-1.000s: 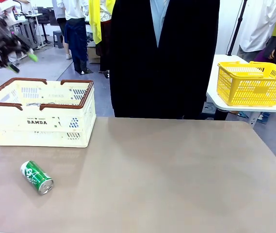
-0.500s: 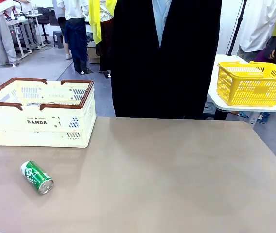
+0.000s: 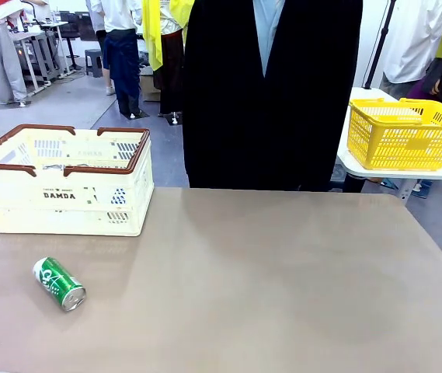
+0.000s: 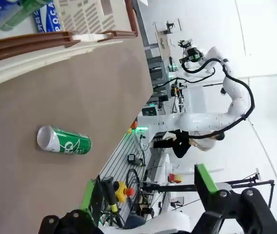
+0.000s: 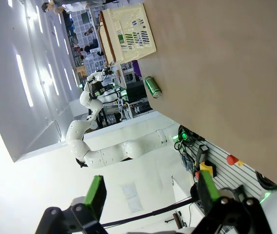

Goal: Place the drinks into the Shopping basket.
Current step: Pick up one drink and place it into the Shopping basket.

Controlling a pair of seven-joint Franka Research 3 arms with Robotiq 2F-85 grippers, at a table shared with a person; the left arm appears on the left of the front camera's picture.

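A green can (image 3: pixel 59 284) lies on its side on the tan table, near the front left, in front of the Shopping basket (image 3: pixel 19 203), which is cream with a brown rim. In the left wrist view the green can (image 4: pixel 64 140) lies below the basket's rim (image 4: pixel 31 41), and a blue can with white lettering (image 4: pixel 47 18) rests inside the basket. My left gripper (image 4: pixel 148 195) is open, high above the table and empty. My right gripper (image 5: pixel 152 192) is also open and empty, far from the green can (image 5: pixel 153 87) and the basket (image 5: pixel 133 36).
A person in a dark coat (image 3: pixel 271 93) stands at the table's far edge. A yellow basket (image 3: pixel 405 134) sits on a separate white table at the back right. More blue and green packs lie in the basket's corner (image 4: pixel 2 12).
My left gripper, blurred above the basket's far left a second ago, has moved out of the front view. The person has shifted slightly to the right. The green can has not moved.
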